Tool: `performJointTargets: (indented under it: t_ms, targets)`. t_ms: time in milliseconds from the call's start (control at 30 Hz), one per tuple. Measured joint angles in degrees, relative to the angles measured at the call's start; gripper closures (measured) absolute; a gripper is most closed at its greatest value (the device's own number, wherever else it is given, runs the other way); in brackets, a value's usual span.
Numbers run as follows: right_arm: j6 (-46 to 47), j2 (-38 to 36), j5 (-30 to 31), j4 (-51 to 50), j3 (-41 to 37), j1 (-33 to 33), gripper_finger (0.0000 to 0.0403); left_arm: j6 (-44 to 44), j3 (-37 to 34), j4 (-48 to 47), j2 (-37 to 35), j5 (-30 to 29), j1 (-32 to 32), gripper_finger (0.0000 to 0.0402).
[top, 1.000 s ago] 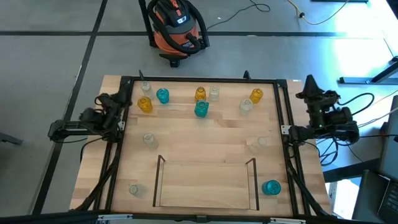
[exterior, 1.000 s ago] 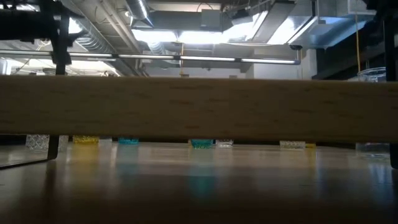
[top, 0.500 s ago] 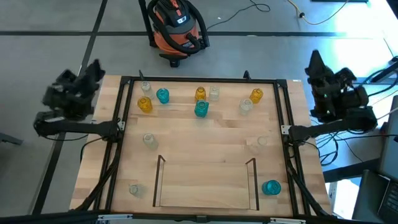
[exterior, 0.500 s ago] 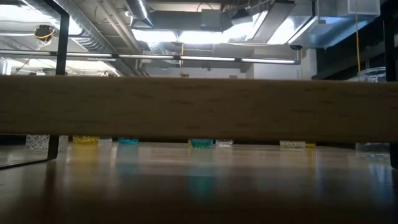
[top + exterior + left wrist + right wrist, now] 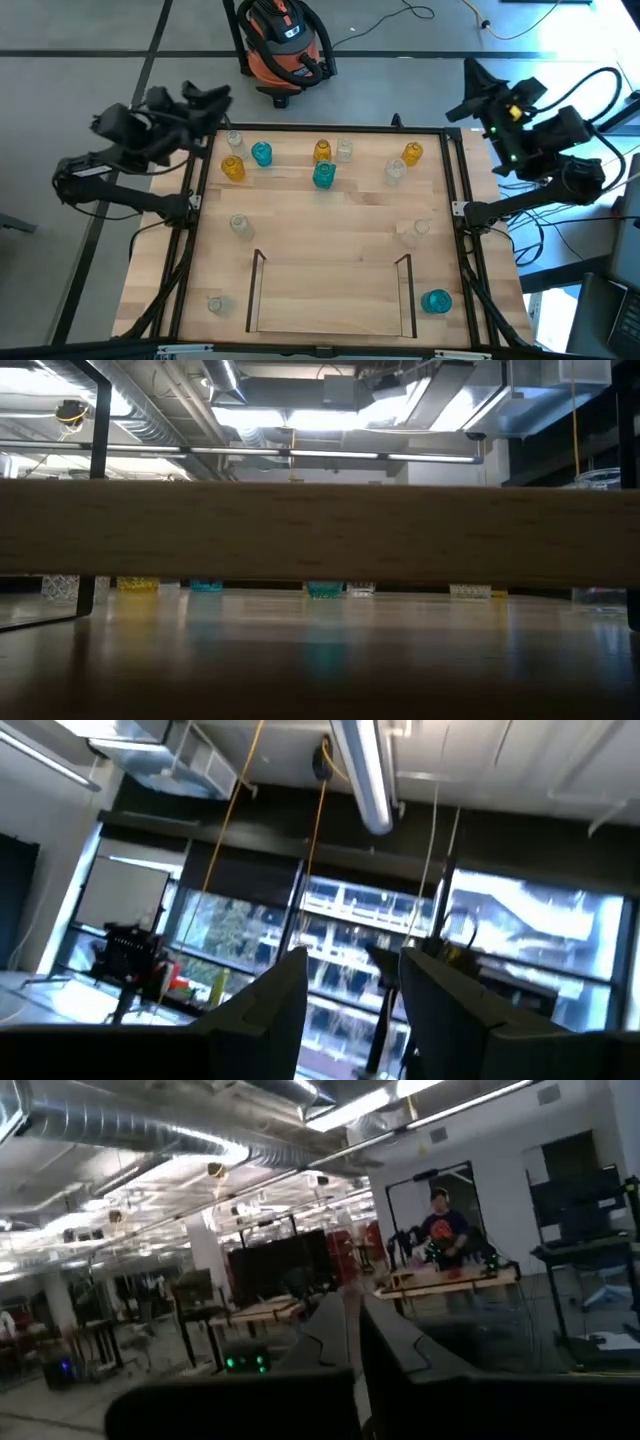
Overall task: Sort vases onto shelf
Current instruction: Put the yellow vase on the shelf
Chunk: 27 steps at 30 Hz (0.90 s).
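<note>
Status: no vase is on the shelf (image 5: 330, 330); sorting has not begun. The shelf, a light-wood rectangle edged by a thin dark metal rail, is the reference landmark.

Hand positions: the left hand (image 5: 205, 97) is raised beyond the desk's (image 5: 330, 210) far-left corner, well away from the shelf. Its fingers (image 5: 270, 1000) stand parted with a clear gap, holding nothing. The right hand (image 5: 470, 85) is raised beyond the far-right corner; its fingers (image 5: 400, 1345) are fully closed, gripping nothing.

Vase positions: most vases stand in a row along the far edge, well beyond the shelf: three amber vases (image 5: 233, 168), a teal vase (image 5: 261, 153), a second teal vase (image 5: 324, 175) and several clear ones. One teal vase (image 5: 436, 301) sits just outside the shelf's right rail.

Materials: the vases are small translucent glass with round bodies, probably smooth and slippery. The desk is pale planked wood.

Next move: judged from this layout, either arm must descend to a vase with fingers spread, then close gently around the body.
</note>
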Motion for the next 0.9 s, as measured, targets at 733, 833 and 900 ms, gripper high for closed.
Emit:
performJointTargets:
  t_ms: [733, 833, 900]
  targets:
    - [2.7, 4.4, -7.3, -3.2, -0.1, -0.1, 0.0402, 5.6, 0.0, -3.7, 2.2, -7.5, 0.0, 0.0250]
    - [4.3, 5.4, -9.4, -3.3, -0.1, -0.1, 0.0401, 4.5, 0.0, -3.7, 2.1, -7.9, 0.0, 0.0250]
    - [5.1, 5.5, -10.0, -4.7, -0.1, -0.1, 0.0391, 2.6, 0.0, -4.5, 2.2, -10.0, 0.0, 0.0250]
